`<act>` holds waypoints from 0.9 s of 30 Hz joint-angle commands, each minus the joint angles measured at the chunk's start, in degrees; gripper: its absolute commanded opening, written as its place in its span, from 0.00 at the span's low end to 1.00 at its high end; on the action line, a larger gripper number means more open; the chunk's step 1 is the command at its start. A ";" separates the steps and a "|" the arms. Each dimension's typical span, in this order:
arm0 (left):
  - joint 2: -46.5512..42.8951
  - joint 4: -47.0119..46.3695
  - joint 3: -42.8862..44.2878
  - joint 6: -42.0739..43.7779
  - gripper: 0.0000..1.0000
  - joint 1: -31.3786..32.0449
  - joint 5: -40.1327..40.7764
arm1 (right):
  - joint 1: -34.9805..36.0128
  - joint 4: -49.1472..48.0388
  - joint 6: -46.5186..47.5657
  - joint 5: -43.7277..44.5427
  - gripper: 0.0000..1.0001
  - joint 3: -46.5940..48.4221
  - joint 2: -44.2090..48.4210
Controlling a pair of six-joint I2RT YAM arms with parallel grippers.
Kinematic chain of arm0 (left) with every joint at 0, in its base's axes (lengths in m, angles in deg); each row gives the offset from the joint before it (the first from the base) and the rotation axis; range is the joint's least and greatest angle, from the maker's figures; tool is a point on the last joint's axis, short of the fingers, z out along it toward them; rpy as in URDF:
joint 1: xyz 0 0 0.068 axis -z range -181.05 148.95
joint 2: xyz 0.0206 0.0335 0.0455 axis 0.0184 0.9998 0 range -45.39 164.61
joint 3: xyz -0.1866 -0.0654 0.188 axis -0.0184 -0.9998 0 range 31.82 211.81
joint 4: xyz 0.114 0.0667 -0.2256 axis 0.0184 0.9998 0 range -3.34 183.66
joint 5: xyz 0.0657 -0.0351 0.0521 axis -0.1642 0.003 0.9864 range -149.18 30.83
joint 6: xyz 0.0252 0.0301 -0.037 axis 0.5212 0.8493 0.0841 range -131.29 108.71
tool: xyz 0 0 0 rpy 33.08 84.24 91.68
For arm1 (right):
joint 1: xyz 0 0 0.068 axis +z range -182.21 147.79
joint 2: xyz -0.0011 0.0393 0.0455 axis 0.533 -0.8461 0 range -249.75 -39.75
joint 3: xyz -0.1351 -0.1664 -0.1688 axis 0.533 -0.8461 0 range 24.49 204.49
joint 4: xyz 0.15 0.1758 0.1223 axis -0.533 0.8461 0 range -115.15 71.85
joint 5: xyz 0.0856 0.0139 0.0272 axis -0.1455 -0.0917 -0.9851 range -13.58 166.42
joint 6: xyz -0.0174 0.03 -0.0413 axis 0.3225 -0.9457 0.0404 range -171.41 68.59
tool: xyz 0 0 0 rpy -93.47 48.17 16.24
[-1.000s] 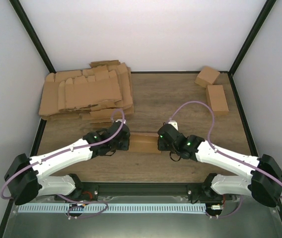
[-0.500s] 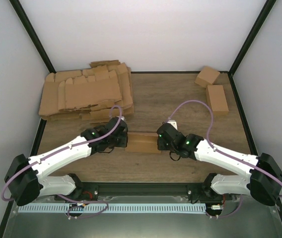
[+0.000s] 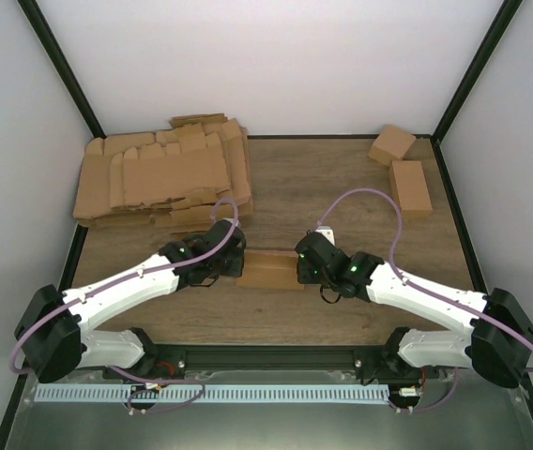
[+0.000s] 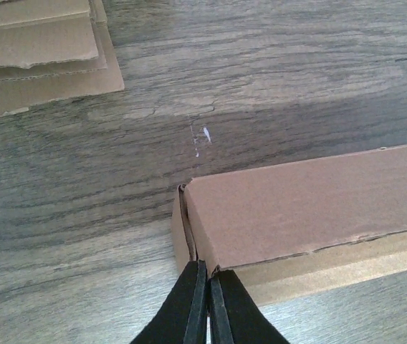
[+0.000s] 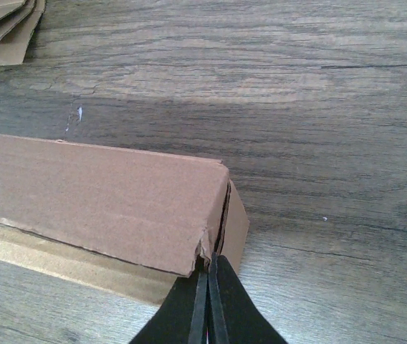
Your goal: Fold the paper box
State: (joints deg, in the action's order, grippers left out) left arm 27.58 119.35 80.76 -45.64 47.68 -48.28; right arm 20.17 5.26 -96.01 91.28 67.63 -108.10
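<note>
**A:** Where is everything, starting from the left?

**B:** The left claw [image 4: 205,271] is closed, with its tips at the left end seam of the paper box [image 4: 297,208]. The box lies on the desk [image 4: 261,79] between the arms.

**A:** And the right?

**B:** The right claw [image 5: 209,264] is also closed, at the right end flap. I can't tell whether either one pinches card.

**A:** Any advice?

**B:** I'd push both ends inward evenly and low, so the flaps seat without the box sliding.
</note>
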 commanded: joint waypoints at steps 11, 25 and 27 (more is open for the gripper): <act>-4.15 -7.81 -11.24 -4.68 0.04 1.46 -3.95 | 0.66 2.13 0.16 -4.58 0.01 -6.48 0.02; -5.57 -2.02 -6.20 -3.63 0.14 1.71 -0.21 | 0.71 8.95 1.85 -2.59 0.28 1.87 8.10; -6.15 -1.89 -6.15 -3.65 0.20 1.67 0.12 | 0.70 10.26 1.96 -2.68 0.32 3.21 8.24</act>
State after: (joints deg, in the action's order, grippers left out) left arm 22.05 114.32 73.05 -49.15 49.23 -49.13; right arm 20.48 10.90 -94.55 88.15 65.90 -101.09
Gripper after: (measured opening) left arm 0.153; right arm 0.295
